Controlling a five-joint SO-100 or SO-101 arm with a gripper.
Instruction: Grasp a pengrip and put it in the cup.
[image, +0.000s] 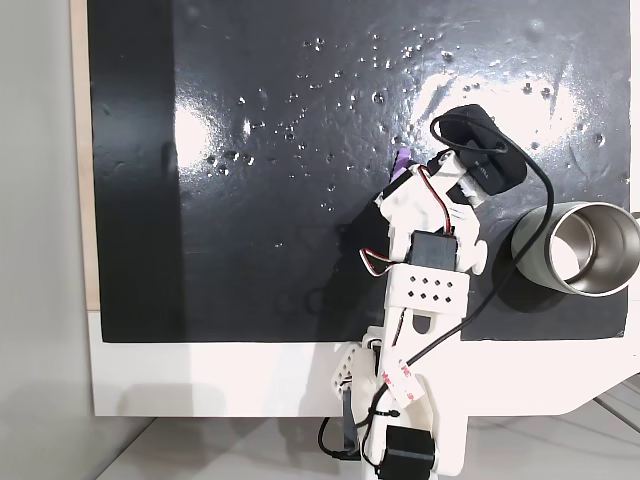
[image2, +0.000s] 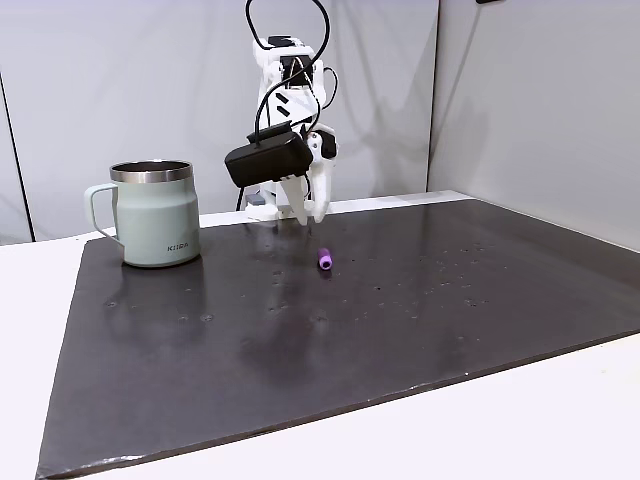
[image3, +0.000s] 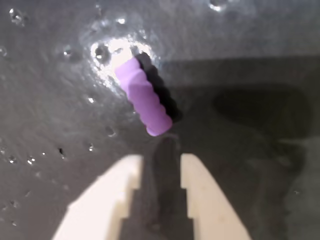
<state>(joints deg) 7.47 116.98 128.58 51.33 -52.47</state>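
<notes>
The light-purple ribbed pengrip (image3: 144, 97) lies flat on the black mat, just beyond my fingertips in the wrist view. My gripper (image3: 162, 159) hovers right behind it, open by a narrow gap with nothing between the white fingers (image3: 202, 185). In a fixed view the pengrip (image2: 325, 260) rests a little in front of the gripper (image2: 311, 214), which hangs above the mat. From above, the pengrip (image: 402, 160) peeks out past the gripper (image: 394, 187). The grey-green cup (image2: 155, 212) stands upright at the left; from above the cup (image: 585, 247) sits at the right edge.
The black mat (image: 250, 200) covers most of the white table and carries small shiny specks. The arm's base and cables (image: 400, 400) sit at the near edge in a fixed view. A grey wall stands behind the arm.
</notes>
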